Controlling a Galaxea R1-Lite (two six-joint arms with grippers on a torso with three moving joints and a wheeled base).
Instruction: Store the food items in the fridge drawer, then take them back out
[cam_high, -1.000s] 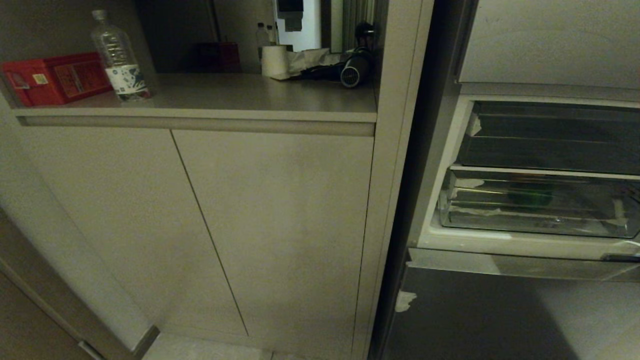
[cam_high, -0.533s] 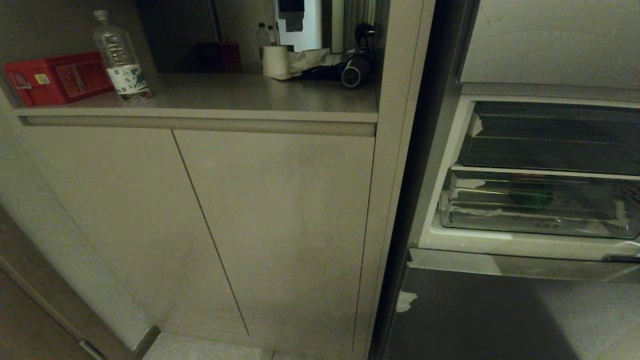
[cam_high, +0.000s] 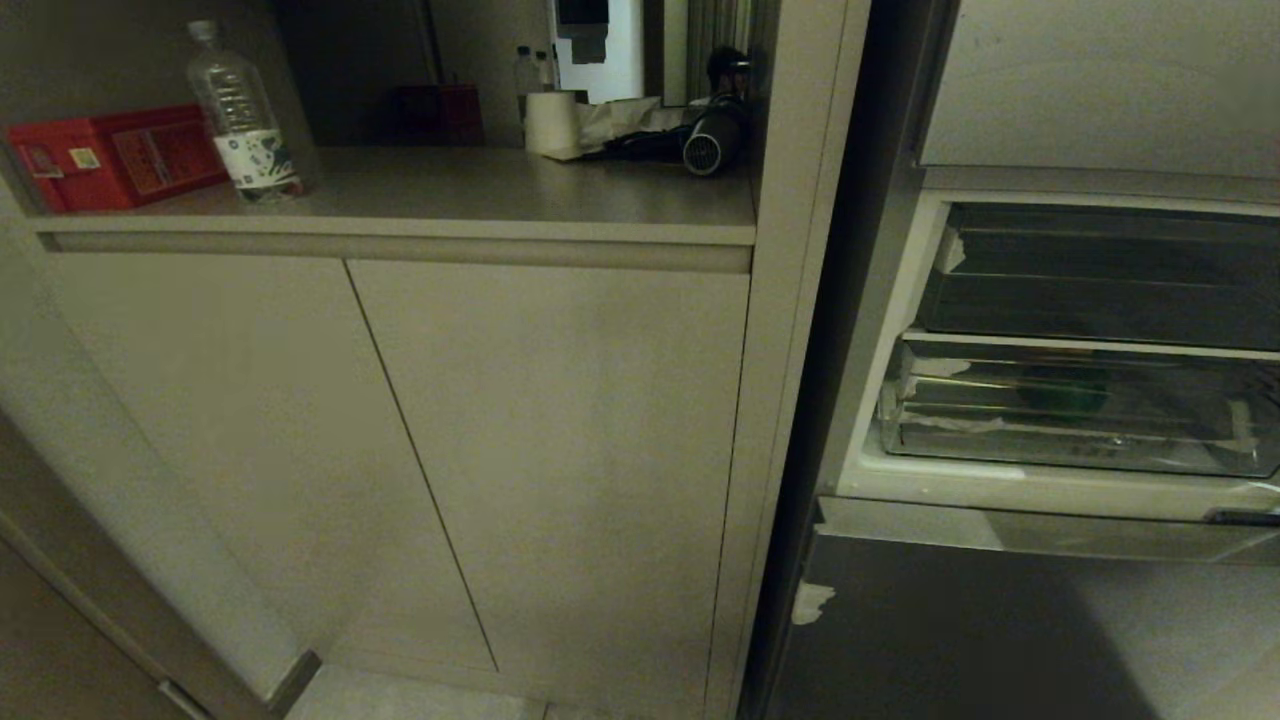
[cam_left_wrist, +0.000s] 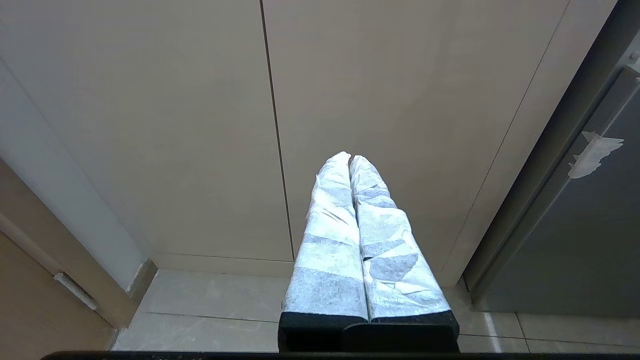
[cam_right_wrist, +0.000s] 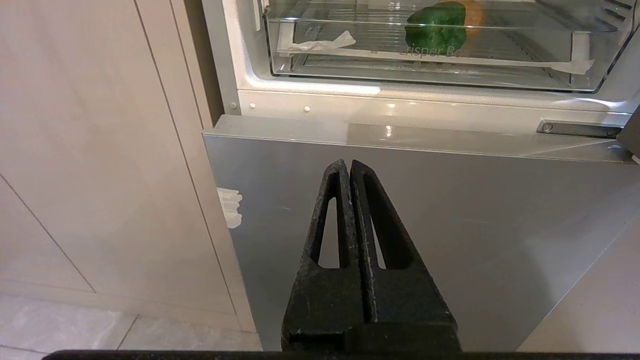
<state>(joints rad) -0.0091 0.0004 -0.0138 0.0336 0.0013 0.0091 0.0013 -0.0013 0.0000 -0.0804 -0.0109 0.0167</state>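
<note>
The fridge drawer (cam_high: 990, 440), a clear bin with whitish tape scraps on its front, sits in the open fridge at the right. Inside it lies a green food item (cam_high: 1062, 392). The right wrist view shows the drawer (cam_right_wrist: 500, 70) with the green lump (cam_right_wrist: 436, 27) and an orange-tan lump (cam_right_wrist: 472, 12) just behind it. My right gripper (cam_right_wrist: 347, 164) hangs shut and empty in front of the grey steel door below the drawer. My left gripper (cam_left_wrist: 349, 159), wrapped in white tape, is shut and empty, facing the beige cabinet doors. Neither gripper appears in the head view.
A beige cabinet (cam_high: 560, 450) stands left of the fridge. Its counter holds a water bottle (cam_high: 240, 115), a red box (cam_high: 110, 155), a paper roll (cam_high: 550, 122) and a hair dryer (cam_high: 705, 145). A second dark drawer (cam_high: 1100, 275) sits above the clear one. Tiled floor (cam_left_wrist: 210, 310) lies below.
</note>
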